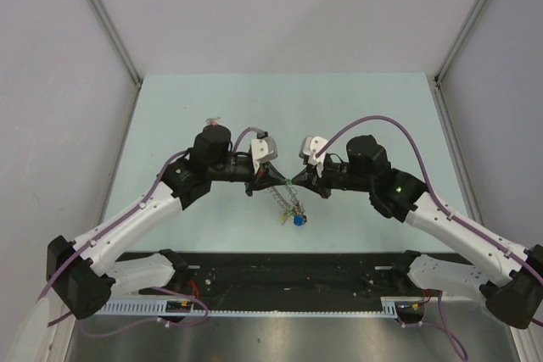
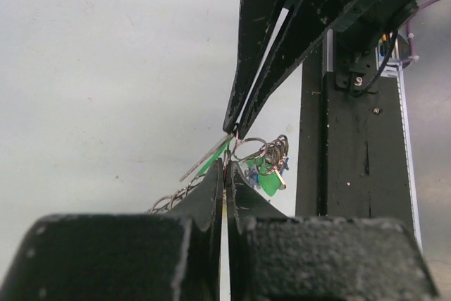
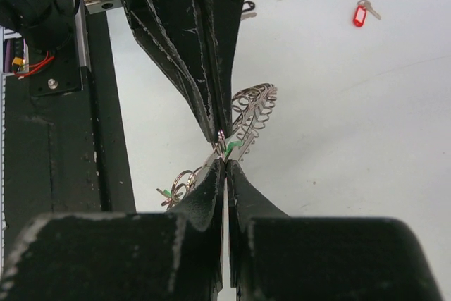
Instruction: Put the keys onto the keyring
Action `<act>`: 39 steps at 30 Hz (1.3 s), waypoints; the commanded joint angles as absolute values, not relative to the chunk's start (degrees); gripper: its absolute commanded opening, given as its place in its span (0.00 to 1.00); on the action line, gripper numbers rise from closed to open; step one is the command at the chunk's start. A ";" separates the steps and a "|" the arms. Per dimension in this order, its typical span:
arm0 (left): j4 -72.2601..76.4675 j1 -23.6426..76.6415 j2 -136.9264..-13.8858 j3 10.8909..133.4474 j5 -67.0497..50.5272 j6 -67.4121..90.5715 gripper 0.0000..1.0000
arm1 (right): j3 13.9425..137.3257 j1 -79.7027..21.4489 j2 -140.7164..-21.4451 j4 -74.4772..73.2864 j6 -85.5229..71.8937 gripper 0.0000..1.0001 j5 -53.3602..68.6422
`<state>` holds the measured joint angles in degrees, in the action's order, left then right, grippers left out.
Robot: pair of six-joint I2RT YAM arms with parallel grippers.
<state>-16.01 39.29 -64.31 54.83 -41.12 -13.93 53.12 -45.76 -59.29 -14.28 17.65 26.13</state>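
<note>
My two grippers meet tip to tip above the middle of the table. My left gripper point(image 1: 282, 179) point(image 2: 227, 168) is shut on a thin wire loop of the keyring point(image 1: 281, 199), a silvery coiled hoop that hangs below the tips. Its coil point(image 3: 254, 107) and its cluster of blue, green and yellow tags point(image 1: 297, 217) point(image 2: 271, 170) show. My right gripper point(image 1: 293, 181) point(image 3: 225, 166) is shut on a silver key with a green tag point(image 3: 232, 147) point(image 2: 210, 161), which touches the ring at the left tips. A red-tagged key point(image 3: 360, 15) lies apart on the table.
The red-tagged key also shows as a small speck just behind my left gripper. A black rail with cable duct point(image 1: 288, 273) point(image 2: 352, 160) runs along the near edge. Grey walls enclose the pale green table point(image 1: 170, 125) on three sides.
</note>
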 commanded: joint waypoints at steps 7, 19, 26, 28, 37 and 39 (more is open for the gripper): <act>-0.18 36.39 -55.64 49.57 -38.58 -3.43 0.00 | 55.63 -46.67 -59.32 -16.09 16.35 0.00 21.97; 1.58 35.86 -52.48 48.52 -30.68 -1.85 0.27 | 55.63 -44.83 -59.24 -10.90 13.98 0.00 19.34; 3.86 32.35 -46.86 46.67 -20.05 2.37 0.62 | 57.48 -39.39 -60.46 -9.76 13.19 0.00 18.72; 4.30 30.07 -45.71 45.97 -16.18 4.65 0.76 | 58.18 -37.80 -61.69 -9.76 13.10 0.00 18.28; 4.13 19.53 -41.40 45.00 -6.16 14.50 1.00 | 60.38 -23.04 -73.20 -0.63 8.36 0.00 14.15; 3.35 18.03 -41.05 45.09 -5.01 15.99 1.00 | 60.56 -20.23 -74.96 4.91 6.16 0.00 12.84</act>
